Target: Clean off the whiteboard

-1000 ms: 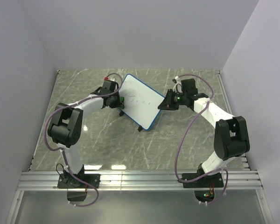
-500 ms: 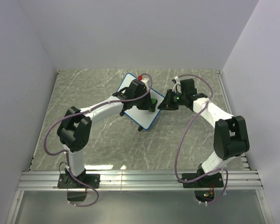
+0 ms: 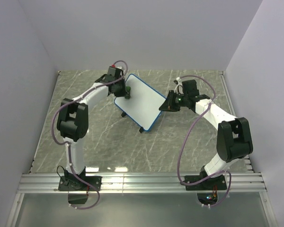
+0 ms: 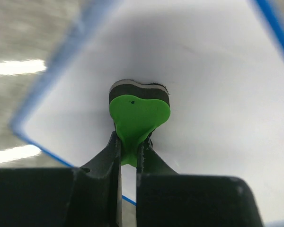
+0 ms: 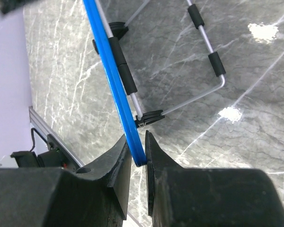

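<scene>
My left fingers point(image 4: 102, 163) are clamped on a small green heart-shaped eraser point(image 4: 138, 111). Its dark felt face is pressed against the white rectangular whiteboard with a thin blue frame point(image 3: 141, 101), near one corner. The whiteboard stands tilted on its wire legs on the grey marble tabletop point(image 3: 99, 142), between my arms. My right fingers point(image 5: 114, 163) pinch its blue edge.

Table point(image 3: 104, 142): grey like stone, with thin white lines, and shiny.
Back wall point(image 3: 142, 33): plain, pale and smooth.
Left wall point(image 3: 14, 94): pale, a little purple.
Right wall point(image 3: 270, 71): the same pale purple.
Rail point(image 3: 142, 182): silver metal bars along the table's near edge.
Light: small bright spots point(image 3: 118, 168) shine on the table.
</scene>
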